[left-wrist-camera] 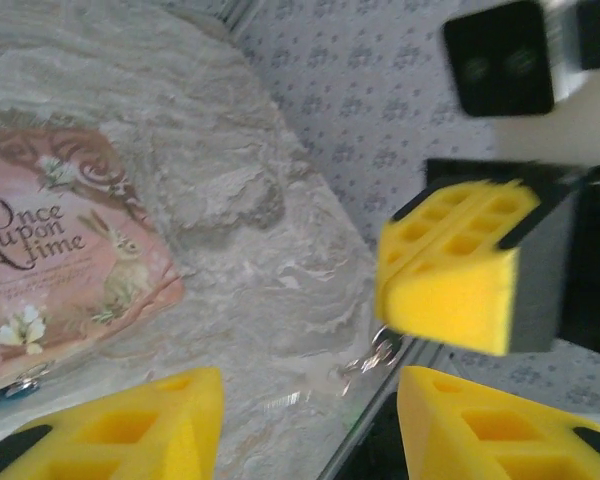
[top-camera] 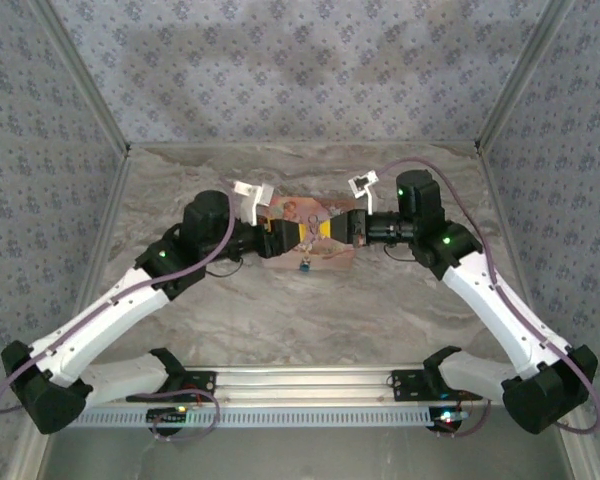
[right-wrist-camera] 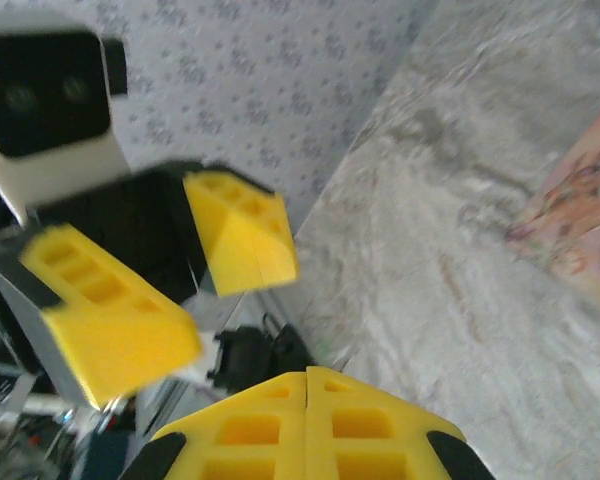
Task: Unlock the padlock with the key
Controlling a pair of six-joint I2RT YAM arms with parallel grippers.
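Note:
My two grippers meet tip to tip above a pink picture book in the middle of the table. The right gripper is shut, its yellow pads pressed together. In the left wrist view a shiny key ring dangles from the tip of the right gripper, so the key looks pinched there, its blade hidden. My left gripper stands open just before it, holding nothing. A small blue object lies at the book's near edge; whether it is the padlock is too small to tell.
The book reads "Once Upon a Time" and lies flat on the marbled table. Patterned walls with metal rails close the table on three sides. Both arm bases sit on the near rail.

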